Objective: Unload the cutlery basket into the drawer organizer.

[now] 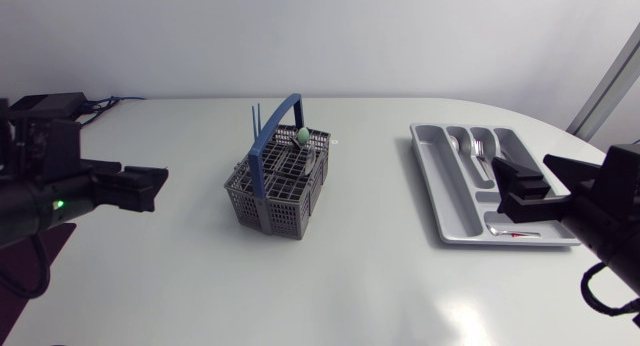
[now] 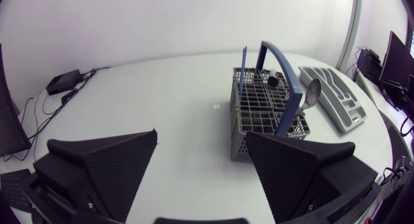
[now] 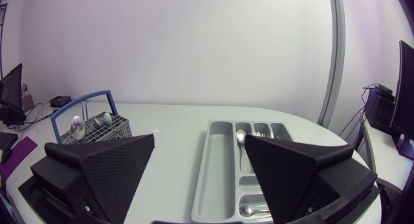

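A: Where's the basket?
B: The grey basket (image 1: 280, 191) stands upright near the middle of the table (image 1: 360, 276), its blue handle (image 1: 285, 126) arching over it. A spoon (image 2: 312, 93) leans out, bowl up, and two thin blue sticks (image 1: 256, 121) poke up at a far corner.
A: And the tray?
B: The grey tray (image 1: 440, 181) lies flat, well apart from the basket, on my right. A fork (image 1: 481, 149) lies in one far slot.
A: The claws?
B: The left claw (image 2: 202, 134) is spread wide with nothing in it, off to the basket's left. The right claw (image 3: 200, 138) also gapes wide, holding nothing, over the tray's near end.
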